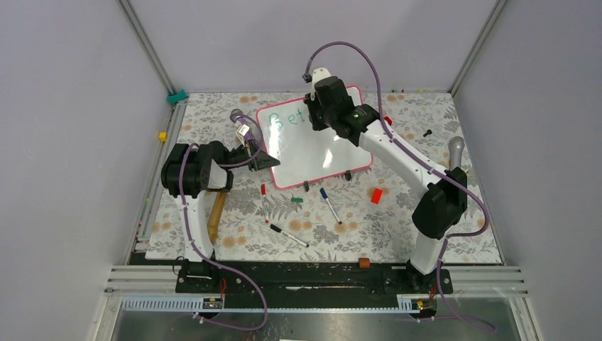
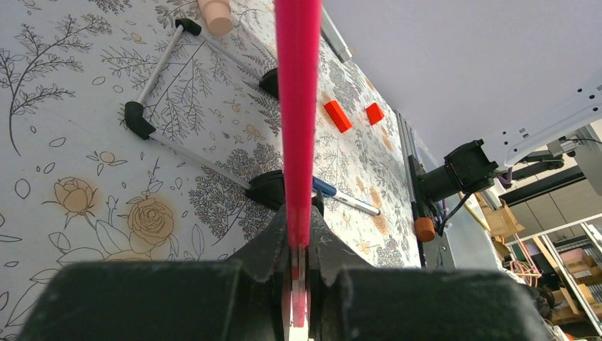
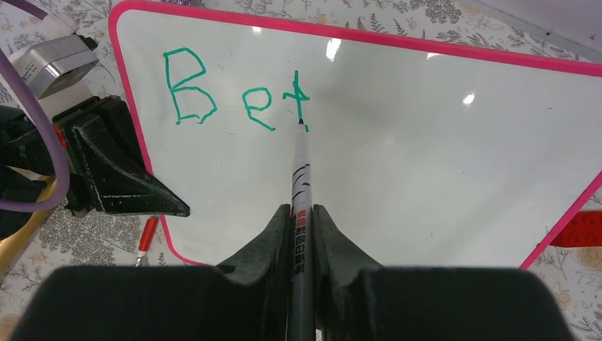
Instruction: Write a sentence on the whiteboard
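The right end effector [image 3: 302,217] pinches a slim white-and-black marker pen [image 3: 301,167], its tip touching the green handwritten letters "Bet" [image 3: 213,99] at the upper left of the glossy white pink-framed whiteboard [image 3: 426,156], which sits upper centre on the floral table [image 1: 284,234], its pink edge clamped by the left end effector [image 2: 299,227].

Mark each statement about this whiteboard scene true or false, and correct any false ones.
1. The green writing on the whiteboard reads "Bet". True.
2. The right tool is empty. False: it is shut on a marker, whose tip is at the "t".
3. The left tool clamps the whiteboard's pink frame. True.
4. The blue-capped pen lies on the whiteboard. False: it lies on the floral table cover, off the board, on the side nearer the arm bases.
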Robot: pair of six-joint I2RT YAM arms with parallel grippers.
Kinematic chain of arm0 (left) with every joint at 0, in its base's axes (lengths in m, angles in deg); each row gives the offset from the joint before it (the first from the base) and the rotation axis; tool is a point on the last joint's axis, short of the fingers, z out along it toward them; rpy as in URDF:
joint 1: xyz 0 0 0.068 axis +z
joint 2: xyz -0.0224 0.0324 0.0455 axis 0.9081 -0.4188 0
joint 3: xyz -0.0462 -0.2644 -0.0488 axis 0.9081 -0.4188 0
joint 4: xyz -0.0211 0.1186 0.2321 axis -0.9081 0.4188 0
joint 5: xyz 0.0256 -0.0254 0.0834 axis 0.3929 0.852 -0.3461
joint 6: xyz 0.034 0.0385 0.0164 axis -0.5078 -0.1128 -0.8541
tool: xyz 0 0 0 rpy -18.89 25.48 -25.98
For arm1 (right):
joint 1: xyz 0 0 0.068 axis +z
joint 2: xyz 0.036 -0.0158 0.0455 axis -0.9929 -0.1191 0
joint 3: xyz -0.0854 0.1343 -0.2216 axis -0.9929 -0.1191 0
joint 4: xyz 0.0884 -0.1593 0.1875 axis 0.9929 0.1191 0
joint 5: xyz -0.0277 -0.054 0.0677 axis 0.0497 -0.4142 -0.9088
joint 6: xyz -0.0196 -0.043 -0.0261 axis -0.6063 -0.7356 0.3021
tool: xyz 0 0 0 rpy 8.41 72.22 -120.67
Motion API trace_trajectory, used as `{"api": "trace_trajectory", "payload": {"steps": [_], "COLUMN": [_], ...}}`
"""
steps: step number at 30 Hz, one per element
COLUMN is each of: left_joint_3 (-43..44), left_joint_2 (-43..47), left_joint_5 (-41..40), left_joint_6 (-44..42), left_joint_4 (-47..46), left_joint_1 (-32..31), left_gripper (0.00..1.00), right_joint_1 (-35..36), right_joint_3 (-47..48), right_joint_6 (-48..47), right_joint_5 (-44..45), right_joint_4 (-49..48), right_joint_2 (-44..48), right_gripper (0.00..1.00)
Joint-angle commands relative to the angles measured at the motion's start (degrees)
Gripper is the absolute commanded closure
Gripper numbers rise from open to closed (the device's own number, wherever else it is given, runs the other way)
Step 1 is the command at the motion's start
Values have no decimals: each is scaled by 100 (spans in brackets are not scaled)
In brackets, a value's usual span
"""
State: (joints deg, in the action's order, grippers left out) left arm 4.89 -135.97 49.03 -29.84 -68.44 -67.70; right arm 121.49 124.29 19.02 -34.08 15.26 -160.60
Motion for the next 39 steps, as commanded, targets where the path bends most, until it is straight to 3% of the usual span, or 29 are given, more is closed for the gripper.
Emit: {"api": "trace_trajectory", "payload": {"steps": [1, 39], "left_joint_3": [-22, -72], "left_joint_2": [-151, -109], "left_joint_5": [63, 71], "left_joint_6": [68, 16], "left_joint_4": [88, 92], "left_joint_1": [-117, -114], "left_gripper": [100, 100], "right_joint_1": [-5, -6], "right_joint_3": [306, 686], "right_joint_6": [-1, -38], "right_joint_5": [120, 554], "right_joint_4": [-52, 142], "right_joint_2": [-77, -582], "right_gripper": [100, 100]}}
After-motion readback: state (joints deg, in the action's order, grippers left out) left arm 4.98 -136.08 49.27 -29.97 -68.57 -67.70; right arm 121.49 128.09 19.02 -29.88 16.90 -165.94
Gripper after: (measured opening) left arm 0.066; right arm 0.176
